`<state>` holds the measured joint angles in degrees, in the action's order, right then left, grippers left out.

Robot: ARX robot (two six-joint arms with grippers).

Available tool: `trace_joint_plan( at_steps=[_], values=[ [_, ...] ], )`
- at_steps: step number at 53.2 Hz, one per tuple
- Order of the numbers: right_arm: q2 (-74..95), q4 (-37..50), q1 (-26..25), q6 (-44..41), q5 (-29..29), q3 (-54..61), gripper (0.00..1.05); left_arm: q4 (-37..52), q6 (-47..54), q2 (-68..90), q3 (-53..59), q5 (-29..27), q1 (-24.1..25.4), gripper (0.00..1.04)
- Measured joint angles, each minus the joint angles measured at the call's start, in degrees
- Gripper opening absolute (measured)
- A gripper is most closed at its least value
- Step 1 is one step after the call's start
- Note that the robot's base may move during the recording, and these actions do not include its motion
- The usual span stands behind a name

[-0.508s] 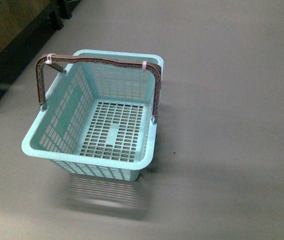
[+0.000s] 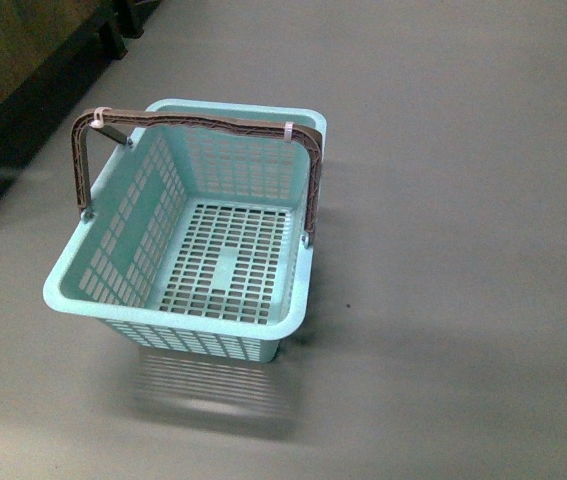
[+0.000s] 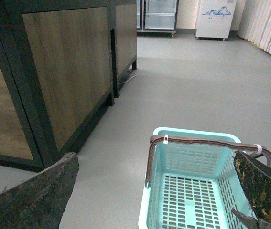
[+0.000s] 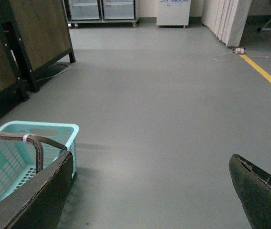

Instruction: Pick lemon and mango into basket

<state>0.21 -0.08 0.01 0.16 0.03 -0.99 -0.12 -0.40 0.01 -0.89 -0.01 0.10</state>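
Note:
A light teal basket (image 2: 98,305) with slotted walls stands on the grey floor, its two brown handles raised and tied with pale zip ties; nothing lies inside it. The left wrist view looks down on the basket (image 3: 150,210), and my left gripper (image 3: 159,198) hangs open short of it, holding nothing. In the right wrist view the basket (image 4: 59,130) sits off to one side, while my right gripper (image 4: 149,191) stands open over bare floor. The lemon and the mango are out of view. Neither arm shows in the front view.
A wood-panelled cabinet (image 3: 63,67) on dark legs stands beside the basket, its base showing as a dark cabinet edge (image 2: 23,110) in the front view. Glass-door fridges (image 3: 157,14) and a white chest (image 4: 172,12) line the far wall. A yellow floor line (image 4: 264,74) runs past curtains.

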Motion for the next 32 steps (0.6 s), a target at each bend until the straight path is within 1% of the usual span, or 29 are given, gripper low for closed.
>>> trace_joint_plan(
  at_steps=[2,3,5,6,7,9,11,14,15,19,22,26,29,32],
  values=[
    [0.0,0.0,0.0,0.0,0.0,0.0,0.96,-2.27,-1.6,1.05,-0.68,1.77,0.11,0.98],
    [0.0,0.0,0.0,0.0,0.0,0.0,0.96,-5.22,-3.56,2.29,-1.77,3.39,0.02,0.98],
    [0.0,0.0,0.0,0.0,0.0,0.0,0.96,-9.99,-8.61,6.47,-3.87,4.15,-0.92,0.98],
    [0.0,0.0,0.0,0.0,-0.02,0.0,0.96,-10.58,-13.53,9.6,-4.59,4.31,-2.12,0.98],
    [0.0,0.0,0.0,0.0,-0.02,0.0,0.96,-10.03,-15.67,11.52,-4.81,4.31,-2.89,0.98],
    [0.0,0.0,0.0,0.0,0.0,0.0,0.96,-6.16,-23.28,16.2,-5.01,5.73,-4.15,0.98],
    [0.0,0.0,0.0,0.0,0.0,0.0,0.96,0.0,-31.54,21.42,-5.29,6.21,-4.96,0.98],
    [0.0,0.0,0.0,0.0,-0.02,0.0,0.96,8.76,-39.06,28.98,-5.92,6.25,-5.16,0.98],
    [0.0,0.0,0.0,0.0,-0.02,0.0,0.96,10.21,-40.28,30.29,-6.03,6.23,-5.16,0.98],
    [0.0,0.0,0.0,0.0,0.0,0.0,0.96,22.64,-50.31,42.73,-7.54,6.34,-4.81,0.98],
    [0.0,0.0,0.0,0.0,0.0,0.0,0.96,31.47,-55.87,52.68,-9.27,5.9,-4.72,0.98],
    [0.0,0.0,0.0,0.0,0.0,0.0,0.96,39.3,-60.57,62.69,-11.61,5.55,-4.74,0.98],
    [0.0,0.0,0.0,0.0,0.0,0.0,0.96,48.17,-65.96,75.71,-15.69,5.38,-5.16,0.98],
    [0.0,0.0,0.0,0.0,0.0,0.0,0.96,52.13,-68.48,83.32,-18.75,5.16,-5.49,0.98]
  ],
)
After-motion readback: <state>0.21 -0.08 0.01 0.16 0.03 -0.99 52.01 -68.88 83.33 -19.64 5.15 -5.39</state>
